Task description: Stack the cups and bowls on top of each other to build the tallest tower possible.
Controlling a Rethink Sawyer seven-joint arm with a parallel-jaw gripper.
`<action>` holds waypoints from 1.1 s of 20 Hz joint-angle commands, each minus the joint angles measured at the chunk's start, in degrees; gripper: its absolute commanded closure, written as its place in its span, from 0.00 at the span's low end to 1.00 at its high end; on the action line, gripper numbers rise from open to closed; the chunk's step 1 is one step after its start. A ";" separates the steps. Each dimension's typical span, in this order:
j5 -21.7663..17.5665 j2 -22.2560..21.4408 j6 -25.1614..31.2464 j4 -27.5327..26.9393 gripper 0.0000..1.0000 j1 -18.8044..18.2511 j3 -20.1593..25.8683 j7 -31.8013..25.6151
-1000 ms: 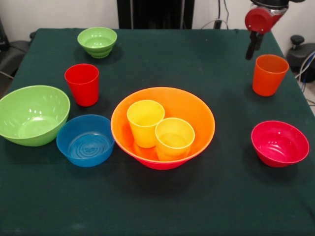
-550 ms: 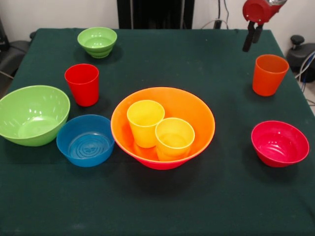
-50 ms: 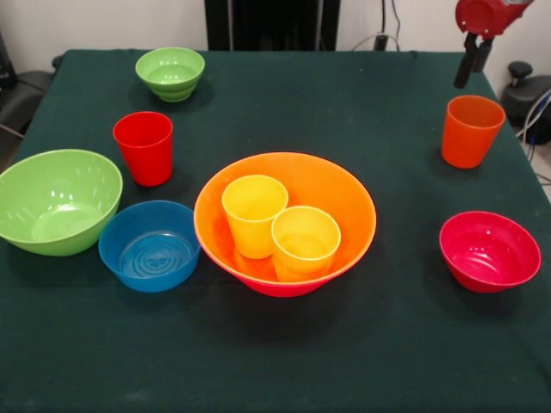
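2 yellow cups are standing side by side inside the large orange bowl at the middle of the dark green table. A sliver of pink is peeking out beneath the orange bowl's base, suggesting the large pink bowl is nesting under it, so this pile is serving as the tower's base.

Around it, 6 loose pieces are sitting apart on the cloth. A small blue bowl is touching or nearly touching the orange bowl's left side, with a larger green bowl just beside it. A red cup is standing behind those 2, and a small green bowl is sitting near the far edge. On the right, an orange cup is standing upright, with a small red bowl nearer the camera.

At the top right edge, the gripper is hanging above and behind the orange cup, not touching it. Its dark fingers are showing close together with nothing between them, so it is looking closed and empty.

Risks ahead, as I am judging them: the 2 yellow cups are taking up the bowl's floor side by side, so anything placed on them is likely resting unevenly and tipping. A closed gripper lowering onto the orange cup's rim could also be knocking it over instead of gripping it.
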 commanded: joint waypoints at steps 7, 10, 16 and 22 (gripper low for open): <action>2.39 9.10 5.81 -8.02 0.00 -1.85 0.27 15.66; 2.55 9.94 6.16 -9.20 0.00 -2.41 0.08 15.28; 3.07 10.23 7.11 -10.49 0.00 -2.79 0.27 14.85; 3.24 12.52 7.39 -12.56 0.00 -1.48 -0.20 15.79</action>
